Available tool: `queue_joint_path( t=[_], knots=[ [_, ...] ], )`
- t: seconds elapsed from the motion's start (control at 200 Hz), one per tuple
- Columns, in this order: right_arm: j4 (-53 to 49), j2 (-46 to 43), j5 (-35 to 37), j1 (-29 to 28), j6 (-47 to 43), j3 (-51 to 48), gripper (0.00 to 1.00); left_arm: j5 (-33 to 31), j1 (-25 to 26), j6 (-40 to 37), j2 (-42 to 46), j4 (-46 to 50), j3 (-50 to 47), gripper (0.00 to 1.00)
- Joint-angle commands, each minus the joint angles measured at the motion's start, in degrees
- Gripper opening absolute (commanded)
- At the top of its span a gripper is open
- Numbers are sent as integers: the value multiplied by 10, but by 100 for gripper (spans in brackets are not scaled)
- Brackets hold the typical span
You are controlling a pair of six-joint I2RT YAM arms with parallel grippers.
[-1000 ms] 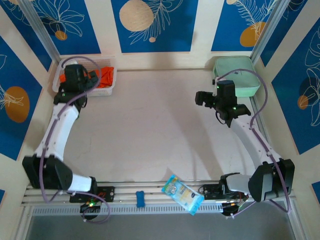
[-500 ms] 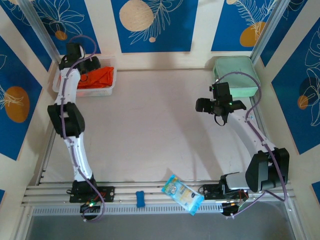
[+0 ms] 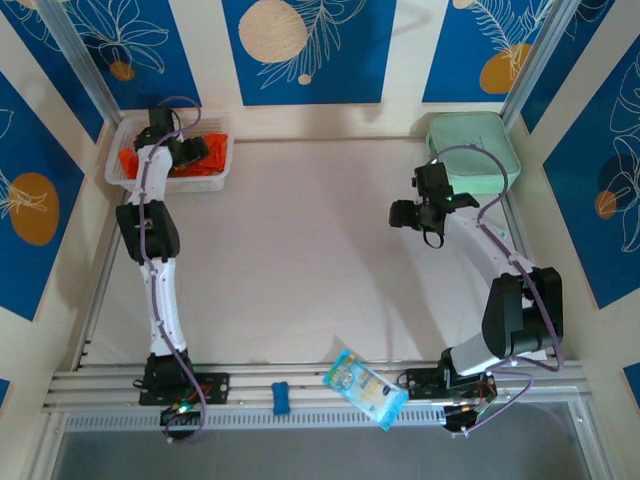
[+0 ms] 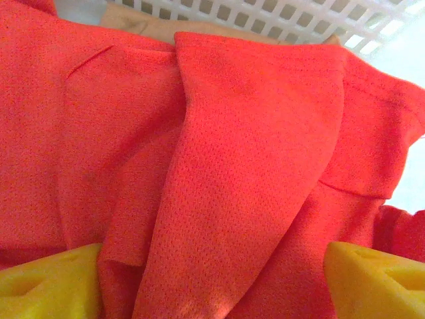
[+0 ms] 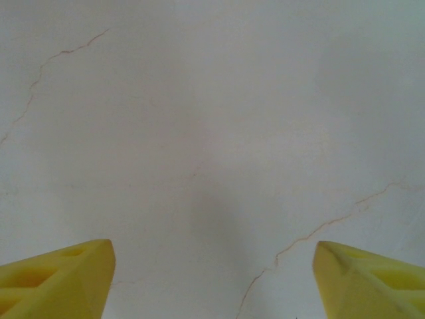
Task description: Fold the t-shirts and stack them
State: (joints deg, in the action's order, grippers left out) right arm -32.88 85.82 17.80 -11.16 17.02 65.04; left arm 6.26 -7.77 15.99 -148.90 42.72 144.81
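Found the t-shirts (image 3: 205, 152) as a crumpled heap of bright orange-red cloth inside a white lattice basket (image 3: 208, 182) at the upper left of the overhead view, close against the back wall. Saw the left arm (image 3: 155, 270) stretched up the left side of that frame from its base at the bottom edge, with the left hand (image 3: 180, 150) down in the basket, over the cloth. In the left wrist view, met overlapping folds of thin mesh fabric across nearly the whole frame, with the basket's white lattice along the top edge and a strip of tan material just below it. Noted that hand's two yellow pads (image 4: 46, 282) in the lower corners, spread wide, with a ridge of cloth lying between them and no squeeze on it; left-corner pad against the fabric, could not tell as much for the other. Found the right hand (image 3: 405, 213) right of centre in the overhead view, above bare pale worktop (image 3: 290, 270), near but apart from a mint-green case (image 3: 478, 150) in the upper right corner. In the right wrist view, saw fine cracks across the worktop and the yellow pads (image 5: 56, 279) wide apart in the lower corners, bare surface between them. Spotted a blue-and-yellow packet (image 3: 365, 388) on the rail (image 3: 240, 378) at the bottom edge, between the two arm bases.
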Motion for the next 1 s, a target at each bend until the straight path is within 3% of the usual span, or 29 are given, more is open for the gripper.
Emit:
queue_joint_path(
  t=[0.0,0.14,0.31,0.47,0.81,0.996],
  knots=[
    [-14,15,-10,-10,5,27,75,13,-7,-6,5,-16,-1,75],
    [-27,23,-2,-25,1,38,69,1,-7,-18,17,-24,-12,36],
    [-35,15,-7,-35,10,44,66,23,-7,-14,38,-32,-19,0],
    [-52,-7,2,-50,14,52,63,41,-3,-4,85,-35,-34,0],
    [-43,-91,-33,-52,39,27,63,67,30,0,288,24,-67,0],
    [-40,-120,-50,-47,54,19,63,57,75,25,421,35,-206,0]
  ],
)
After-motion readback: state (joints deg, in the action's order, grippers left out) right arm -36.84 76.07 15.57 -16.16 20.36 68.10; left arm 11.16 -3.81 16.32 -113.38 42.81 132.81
